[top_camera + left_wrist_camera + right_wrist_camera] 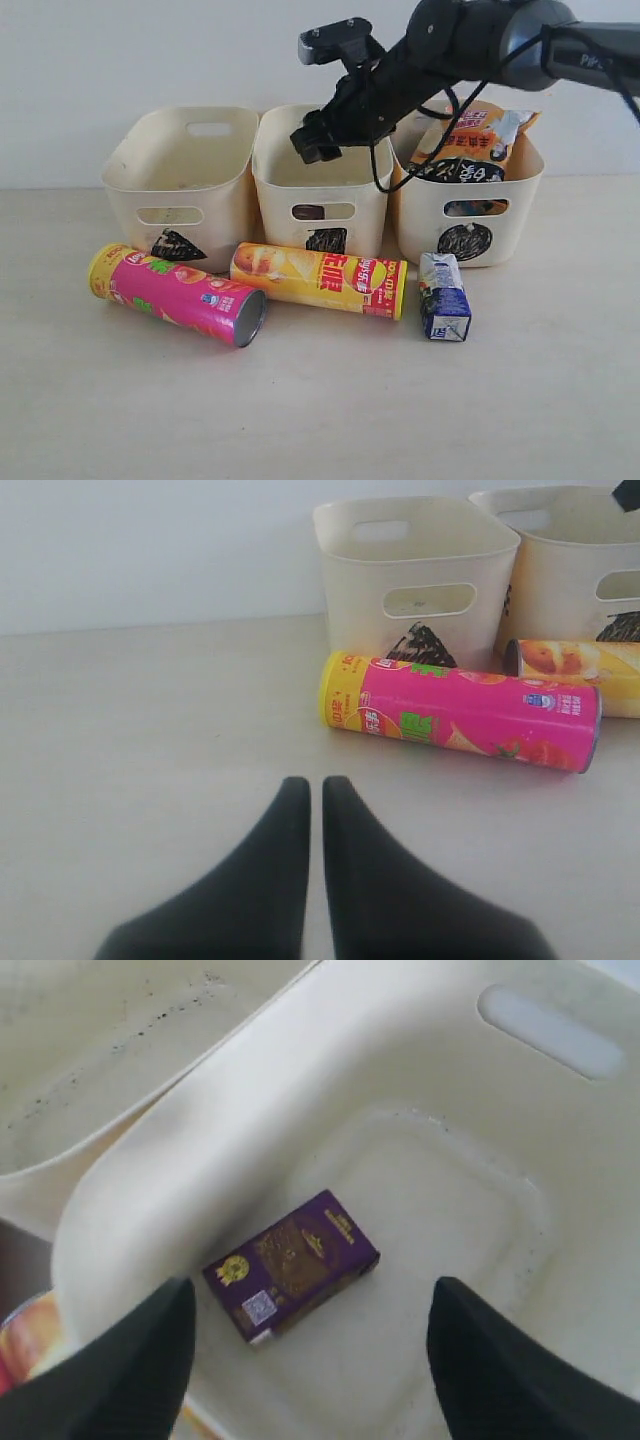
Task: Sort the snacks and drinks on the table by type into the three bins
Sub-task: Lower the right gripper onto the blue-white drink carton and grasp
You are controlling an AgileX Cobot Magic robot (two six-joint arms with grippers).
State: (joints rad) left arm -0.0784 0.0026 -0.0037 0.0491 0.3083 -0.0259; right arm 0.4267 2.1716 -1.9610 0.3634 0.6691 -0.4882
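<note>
My right gripper hangs open over the middle bin, its fingers wide apart and empty. Below it a dark purple carton lies flat on that bin's floor. An orange-black bag sticks up out of the right bin. The left bin shows nothing inside. In front of the bins lie the magenta tube, the yellow-red tube and the blue-white carton. My left gripper is shut and empty over the bare table, short of the magenta tube.
The bins stand in a row against a pale wall at the back of the table. Both tubes lie on their sides close to the bins' front walls. The right arm reaches in from the upper right over the right bin.
</note>
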